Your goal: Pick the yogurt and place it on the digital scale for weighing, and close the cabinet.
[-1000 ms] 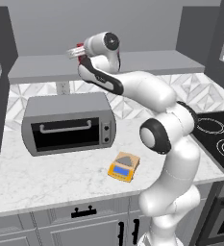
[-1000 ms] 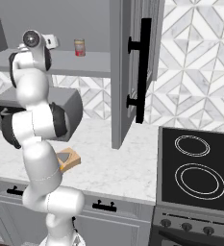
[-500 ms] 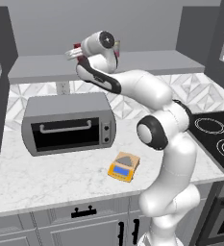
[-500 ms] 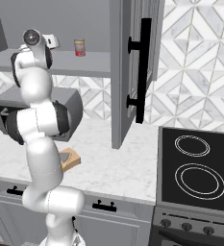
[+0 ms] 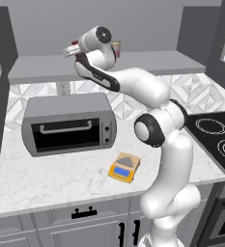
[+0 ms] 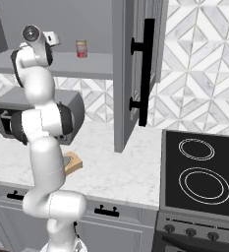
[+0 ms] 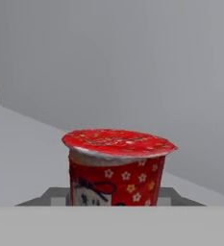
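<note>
White marble counter (image 5: 46,178) across lower frame; grey drawers (image 5: 80,226) beneath. Toaster oven (image 5: 68,124) centre left. Geometric tile backsplash (image 6: 204,64) upper right. Black stovetop (image 6: 204,172) lower right.

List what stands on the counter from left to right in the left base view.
Grey toaster oven with a dark glass door → small flat orange-yellow digital scale with a blue display → black stovetop with ring burners.

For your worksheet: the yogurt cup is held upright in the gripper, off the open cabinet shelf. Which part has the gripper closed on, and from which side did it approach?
The gripper holds the yogurt across its side wall, just below the wide lid, having come in level from the open front of the cabinet. It is held upright between the fingers, off the shelf, and its body tapers downward, so the overhanging lid would probably stop it slipping. The flat lid gives two fingers little to pinch from above.
</note>
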Tool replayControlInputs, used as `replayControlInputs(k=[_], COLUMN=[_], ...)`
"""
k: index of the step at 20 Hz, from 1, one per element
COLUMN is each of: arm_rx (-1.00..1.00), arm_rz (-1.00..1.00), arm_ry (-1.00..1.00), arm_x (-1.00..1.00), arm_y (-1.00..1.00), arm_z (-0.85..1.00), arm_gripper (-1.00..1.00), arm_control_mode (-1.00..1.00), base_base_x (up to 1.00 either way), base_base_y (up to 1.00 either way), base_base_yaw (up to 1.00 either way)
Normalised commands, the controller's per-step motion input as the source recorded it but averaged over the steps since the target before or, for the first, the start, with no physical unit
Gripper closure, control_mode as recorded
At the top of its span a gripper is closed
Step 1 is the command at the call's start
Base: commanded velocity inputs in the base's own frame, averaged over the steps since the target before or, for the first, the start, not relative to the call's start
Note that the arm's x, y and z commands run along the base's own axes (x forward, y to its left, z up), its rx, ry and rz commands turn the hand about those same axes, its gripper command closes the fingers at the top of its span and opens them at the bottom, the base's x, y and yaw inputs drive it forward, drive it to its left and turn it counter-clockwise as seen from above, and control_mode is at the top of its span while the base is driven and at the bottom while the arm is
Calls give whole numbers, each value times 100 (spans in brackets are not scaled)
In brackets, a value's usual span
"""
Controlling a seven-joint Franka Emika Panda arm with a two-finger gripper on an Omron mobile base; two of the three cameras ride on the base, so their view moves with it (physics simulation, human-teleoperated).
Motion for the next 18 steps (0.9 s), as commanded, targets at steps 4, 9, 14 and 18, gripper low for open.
replayControlInputs(k=[4,9,14,18], arm_rx=[4,3,6,6], arm_rz=[0,0,0,0], arm_ry=[-15,-13,-14,-9], arm_x=[-44,-61,-100,-97], arm_y=[0,1,-36,-39], arm_z=[0,0,0,16], arm_gripper=[100,100,100,100], arm_control_mode=[-100,-100,-100,-100], base_base_x=[0,0,0,0], base_base_y=[0,0,0,0], base_base_yaw=[0,0,0,0])
